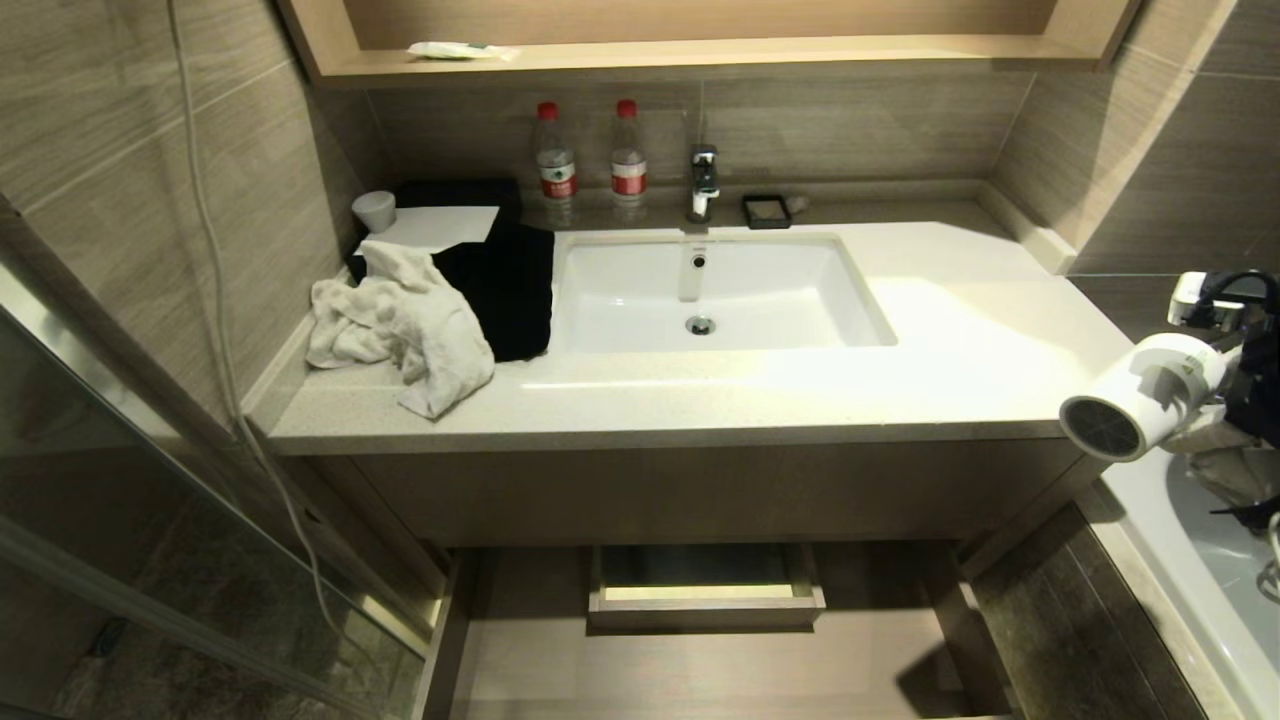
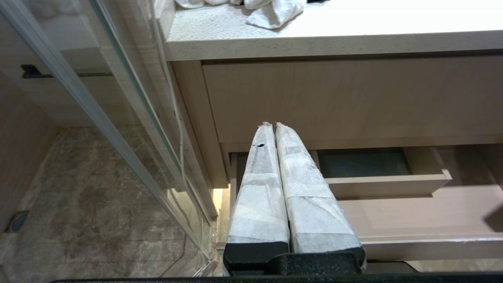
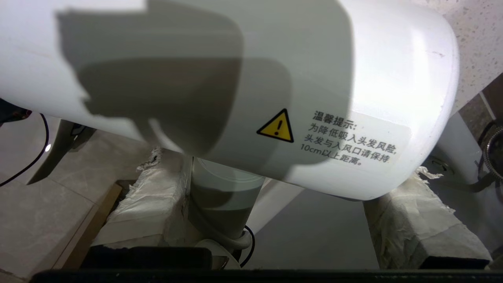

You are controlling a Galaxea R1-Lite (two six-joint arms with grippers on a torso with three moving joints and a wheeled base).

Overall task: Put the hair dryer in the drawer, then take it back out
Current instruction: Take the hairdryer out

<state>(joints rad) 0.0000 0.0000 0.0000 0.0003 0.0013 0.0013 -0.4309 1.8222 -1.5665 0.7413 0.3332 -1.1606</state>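
Observation:
The white hair dryer (image 1: 1140, 395) hangs in the air off the right end of the vanity, its grey mesh grille (image 1: 1098, 428) facing left and toward me. My right gripper (image 1: 1225, 400) is shut on it. In the right wrist view the barrel (image 3: 243, 86) lies across the padded fingers (image 3: 153, 196) and the handle (image 3: 224, 204) stands between them. Under the counter the light-wood drawer (image 1: 700, 660) is pulled out, showing its boxed cut-out (image 1: 705, 590). My left gripper (image 2: 274, 125) is shut on nothing, low in front of the drawer (image 2: 412, 212).
A crumpled white towel (image 1: 400, 325) and a black cloth (image 1: 500, 280) lie on the counter's left end beside the sink (image 1: 720, 290). Two bottles (image 1: 590, 160), a faucet (image 1: 703, 180) and a cup (image 1: 375, 210) stand at the back. A glass shower door (image 1: 150, 480) is on the left, a bathtub (image 1: 1190, 560) on the right.

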